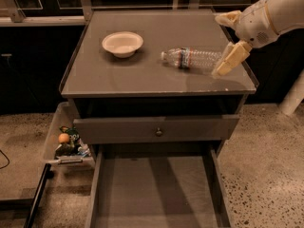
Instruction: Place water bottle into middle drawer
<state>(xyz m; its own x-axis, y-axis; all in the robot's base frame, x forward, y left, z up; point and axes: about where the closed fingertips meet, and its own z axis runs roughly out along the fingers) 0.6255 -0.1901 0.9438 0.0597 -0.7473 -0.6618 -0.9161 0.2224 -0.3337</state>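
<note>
The water bottle (192, 58) lies on its side on the cabinet top (142, 77), cap pointing left toward the bowl. My gripper (221, 44) comes in from the upper right and is open. One pale finger is above the bottle's base end and the other is just right of it, not touching it. The middle drawer (154, 189) is pulled out wide at the bottom of the view, with a bare flat grey floor and thin side walls.
A white bowl (122, 42) sits on the cabinet top at the left. A grey drawer front with a round knob (158, 131) hangs above the open drawer. A clear bin of colourful snacks (66, 144) stands at the cabinet's left on the speckled floor.
</note>
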